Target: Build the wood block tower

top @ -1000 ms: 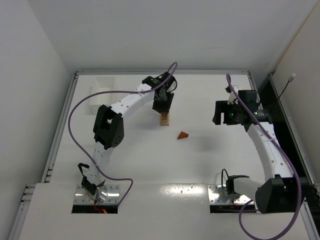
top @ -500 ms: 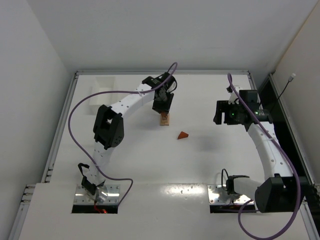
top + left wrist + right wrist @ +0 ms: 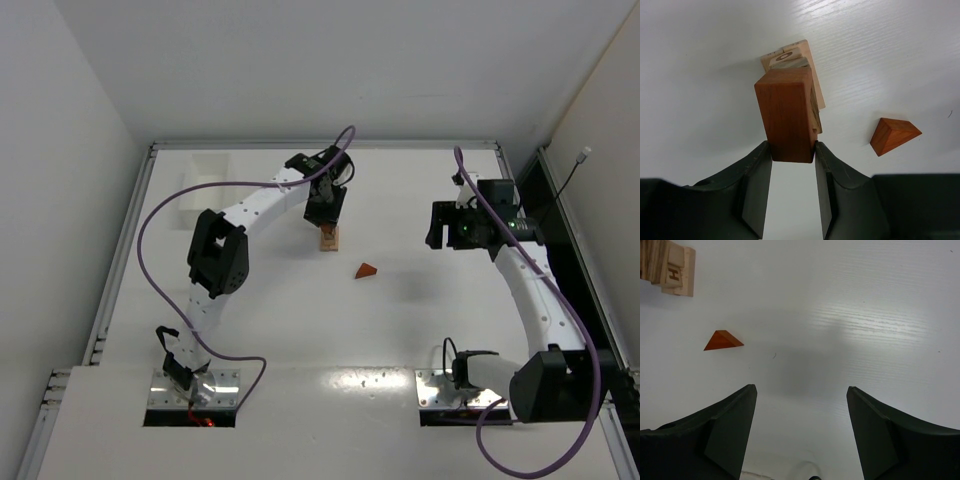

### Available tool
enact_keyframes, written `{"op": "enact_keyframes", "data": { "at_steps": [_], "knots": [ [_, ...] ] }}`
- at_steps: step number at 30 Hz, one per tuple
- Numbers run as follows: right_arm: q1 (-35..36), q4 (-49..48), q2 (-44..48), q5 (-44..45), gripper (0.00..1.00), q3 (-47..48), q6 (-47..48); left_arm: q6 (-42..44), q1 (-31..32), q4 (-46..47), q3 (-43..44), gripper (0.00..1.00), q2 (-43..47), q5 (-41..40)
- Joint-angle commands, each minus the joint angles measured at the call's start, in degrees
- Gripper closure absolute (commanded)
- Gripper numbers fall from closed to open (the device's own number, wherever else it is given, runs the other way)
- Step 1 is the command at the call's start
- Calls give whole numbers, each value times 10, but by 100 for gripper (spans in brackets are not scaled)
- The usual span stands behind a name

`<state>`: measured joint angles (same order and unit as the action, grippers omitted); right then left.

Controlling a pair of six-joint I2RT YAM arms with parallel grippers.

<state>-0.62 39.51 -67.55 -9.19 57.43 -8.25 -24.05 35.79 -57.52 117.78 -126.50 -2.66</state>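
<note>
The tower (image 3: 329,238) stands at the table's middle back, a narrow column of tan blocks (image 3: 796,59). My left gripper (image 3: 792,150) is shut on a reddish-brown bar (image 3: 788,112) and holds it upright on the tower's top; in the top view the gripper (image 3: 325,212) hangs right over the tower. A reddish-brown wedge (image 3: 366,270) lies on the table right of the tower and shows in both wrist views (image 3: 894,135) (image 3: 723,340). My right gripper (image 3: 801,392) is open and empty, held above bare table at the right (image 3: 445,228). The tower's base also shows in the right wrist view (image 3: 670,266).
A white rectangular tray (image 3: 202,188) stands at the back left. The table's raised rim (image 3: 330,146) runs along the back and sides. A purple cable (image 3: 150,215) loops off the left arm.
</note>
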Motion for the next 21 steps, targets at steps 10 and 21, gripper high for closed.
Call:
{"op": "enact_keyframes", "data": {
  "at_steps": [10, 21],
  "knots": [
    [-3, -18, 0, -7, 30, 14, -9, -3, -5, 2, -6, 58, -3, 8],
    [-3, -18, 0, -13, 30, 3, -14, 2, -5, 7, -6, 22, 2, 8]
  ]
}}
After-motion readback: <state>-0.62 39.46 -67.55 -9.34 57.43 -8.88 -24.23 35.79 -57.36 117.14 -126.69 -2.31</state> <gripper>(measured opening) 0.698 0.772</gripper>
